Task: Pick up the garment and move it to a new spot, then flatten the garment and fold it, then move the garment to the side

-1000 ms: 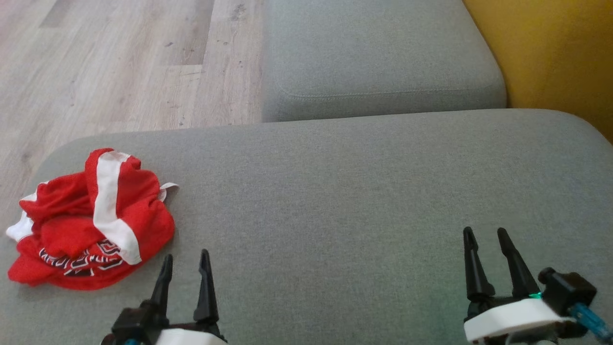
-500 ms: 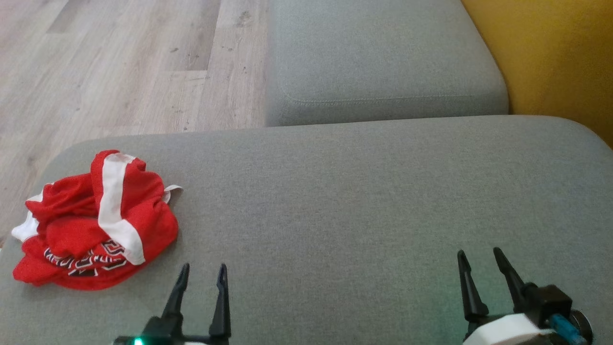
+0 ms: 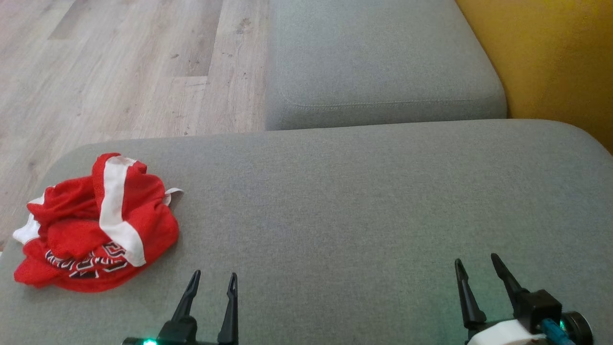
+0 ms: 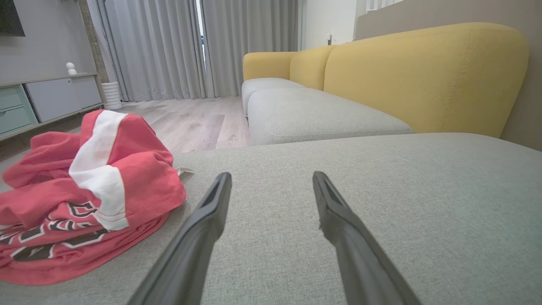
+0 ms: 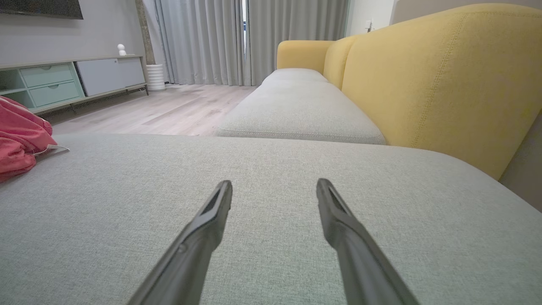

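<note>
A crumpled red garment [image 3: 96,225] with white bands and dark lettering lies in a heap on the left end of the grey cushion [image 3: 335,201]. In the left wrist view the garment [image 4: 84,190] sits just left of my fingers. My left gripper [image 3: 214,279] is open over bare cushion, to the right of the heap and a little nearer to me, not touching it. At the lower right my right gripper [image 3: 475,263] stands open above the cushion, far from the garment. In the right wrist view a red edge of the garment [image 5: 19,140] shows at the far left.
A second grey seat cushion [image 3: 383,62] lies beyond the near one, with a yellow sofa back [image 3: 550,62] along the right. Wooden floor [image 3: 119,72] spreads past the cushion's left and far edges. A low cabinet [image 5: 76,80] and curtains [image 5: 237,38] stand across the room.
Both grippers have drawn back toward the bottom of the head view, the left one also shifting right, away from the garment. The camera has shifted slightly. The garment lies as before.
</note>
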Robot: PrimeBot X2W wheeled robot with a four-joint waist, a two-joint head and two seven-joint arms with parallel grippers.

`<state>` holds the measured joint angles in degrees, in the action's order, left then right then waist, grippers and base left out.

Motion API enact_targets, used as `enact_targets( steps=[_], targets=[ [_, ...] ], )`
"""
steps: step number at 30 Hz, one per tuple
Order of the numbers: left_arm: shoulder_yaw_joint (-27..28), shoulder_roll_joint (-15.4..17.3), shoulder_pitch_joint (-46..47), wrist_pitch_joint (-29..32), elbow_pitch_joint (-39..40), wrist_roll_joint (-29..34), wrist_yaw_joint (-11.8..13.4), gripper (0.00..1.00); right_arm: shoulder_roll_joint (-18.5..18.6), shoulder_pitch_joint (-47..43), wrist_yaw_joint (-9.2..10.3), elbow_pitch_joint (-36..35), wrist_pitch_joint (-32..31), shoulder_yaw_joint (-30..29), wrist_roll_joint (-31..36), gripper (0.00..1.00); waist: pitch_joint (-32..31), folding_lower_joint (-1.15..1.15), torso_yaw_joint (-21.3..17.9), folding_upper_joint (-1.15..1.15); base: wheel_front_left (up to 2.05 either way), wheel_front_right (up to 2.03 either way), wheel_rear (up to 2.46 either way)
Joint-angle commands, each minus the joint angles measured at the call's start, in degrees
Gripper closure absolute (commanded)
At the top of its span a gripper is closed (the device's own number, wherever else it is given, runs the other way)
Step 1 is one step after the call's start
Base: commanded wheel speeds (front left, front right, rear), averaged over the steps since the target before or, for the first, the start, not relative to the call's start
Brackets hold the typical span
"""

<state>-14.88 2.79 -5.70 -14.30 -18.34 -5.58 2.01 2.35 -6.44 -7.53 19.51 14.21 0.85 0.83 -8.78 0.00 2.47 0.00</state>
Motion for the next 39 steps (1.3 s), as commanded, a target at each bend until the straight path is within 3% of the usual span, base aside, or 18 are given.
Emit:
enact_targets(
  steps=[1, 9, 15, 39],
  targets=[
    [1.5, 0.1, 3.8, -0.7, 1.5, -0.3, 0.3, 0.00, 0.5, 2.9, 0.04, -1.7, 0.8, 0.9, -0.2, 0.00, 0.0, 0.00, 0.0, 0.00, 0.00, 0.00, 0.00],
    [1.6, 0.1, 4.0, -0.7, 0.7, -0.7, 0.3, 0.00, 0.5, 2.8, 0.04, -1.8, 0.8, 0.5, -0.6, 0.00, -0.1, 0.00, 0.6, 0.00, 0.00, 0.00, 0.00],
    [2.4, 0.2, 4.5, -0.7, 1.0, -0.8, 0.7, 0.00, 0.5, 2.4, 0.04, -1.5, 0.8, 0.4, -1.2, 0.00, 0.4, 0.00, 3.1, 0.00, 0.00, 0.00, 0.00],
    [7.8, 1.7, 5.5, -0.7, 5.0, -0.6, 2.4, 0.00, 0.5, 5.0, 0.04, -3.1, 0.8, 4.6, -6.2, 0.00, 4.0, 0.00, 22.2, 0.00, 0.00, 0.00, 0.00]
  ],
)
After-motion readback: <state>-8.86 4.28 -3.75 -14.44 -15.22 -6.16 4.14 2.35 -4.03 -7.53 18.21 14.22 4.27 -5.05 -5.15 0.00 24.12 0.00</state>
